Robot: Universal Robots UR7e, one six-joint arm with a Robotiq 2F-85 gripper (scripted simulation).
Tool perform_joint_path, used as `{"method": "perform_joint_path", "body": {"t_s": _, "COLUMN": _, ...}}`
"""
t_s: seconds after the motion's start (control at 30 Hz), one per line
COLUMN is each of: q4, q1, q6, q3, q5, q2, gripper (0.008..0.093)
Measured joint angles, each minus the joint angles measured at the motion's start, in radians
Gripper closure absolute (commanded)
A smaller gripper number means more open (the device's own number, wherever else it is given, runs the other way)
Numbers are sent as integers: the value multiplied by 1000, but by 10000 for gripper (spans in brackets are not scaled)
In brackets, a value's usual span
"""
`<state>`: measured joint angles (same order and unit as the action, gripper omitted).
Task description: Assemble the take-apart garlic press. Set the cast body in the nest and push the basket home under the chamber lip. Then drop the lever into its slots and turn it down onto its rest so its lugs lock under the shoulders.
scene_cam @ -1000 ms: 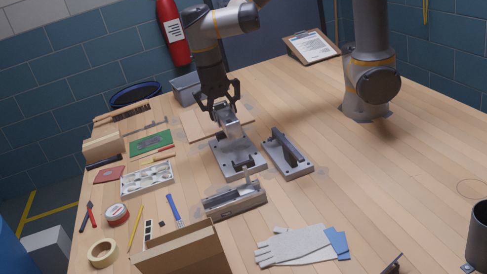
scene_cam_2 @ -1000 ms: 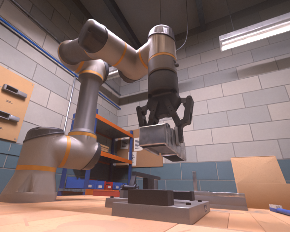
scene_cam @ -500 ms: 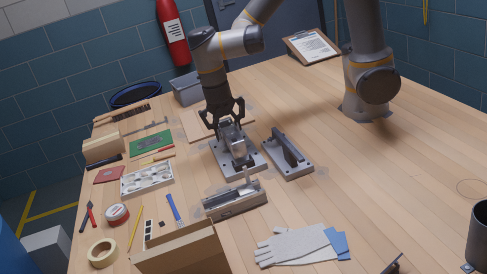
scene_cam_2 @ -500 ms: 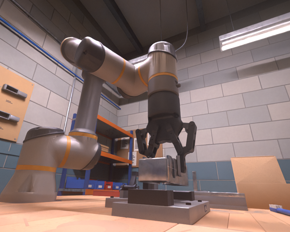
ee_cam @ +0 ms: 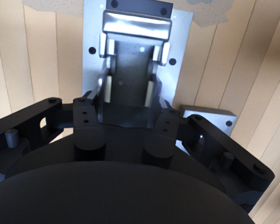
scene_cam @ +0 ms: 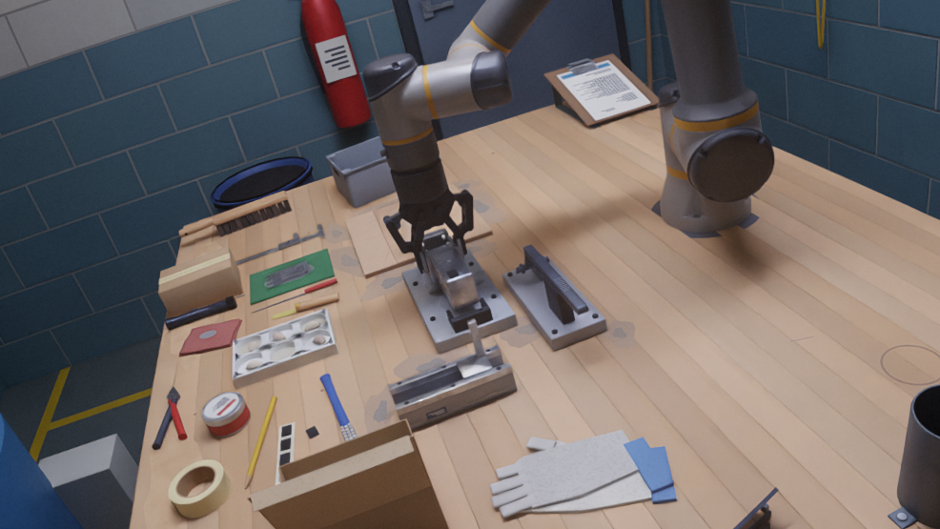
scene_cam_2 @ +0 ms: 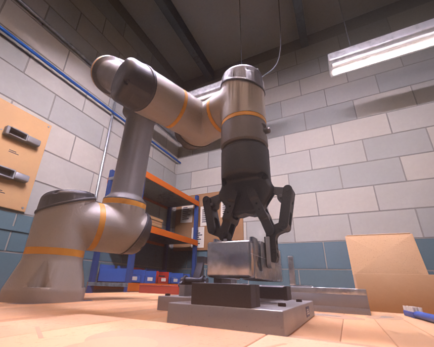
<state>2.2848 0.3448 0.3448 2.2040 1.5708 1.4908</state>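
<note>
The cast body [scene_cam: 454, 281] [scene_cam_2: 242, 260] [ee_cam: 129, 76] hangs just above the nest [scene_cam: 458, 302] [scene_cam_2: 239, 304], a grey plate with dark blocks. It is a shiny metal block with an open channel on top. My gripper [scene_cam: 431, 243] [scene_cam_2: 247, 246] [ee_cam: 126, 106] points straight down and has its fingers closed on the two sides of the body's far end. The dark lever [scene_cam: 554, 281] rests on its own grey stand right of the nest. The basket [scene_cam: 476, 357] sits in a long metal holder [scene_cam: 451, 388] in front of the nest.
The holder and lever stand crowd the nest on two sides. A thin board [scene_cam: 377, 239] lies behind it. Hand tools, a parts tray [scene_cam: 282, 345] and tape cover the bench's left side. A cardboard box [scene_cam: 346, 478] and gloves [scene_cam: 575, 471] lie at the near edge.
</note>
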Motion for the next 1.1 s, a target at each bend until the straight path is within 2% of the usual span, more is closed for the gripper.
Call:
{"method": "perform_joint_path", "body": {"t_s": 0.53, "q4": 58, "q1": 0, "q6": 0, "q3": 22, "q5": 0, "q2": -37, "gripper": 934}}
{"method": "perform_joint_path", "body": {"t_s": 1.1, "q4": 65, "q1": 0, "q6": 0, "q3": 24, "q5": 0, "q2": -41, "gripper": 934}}
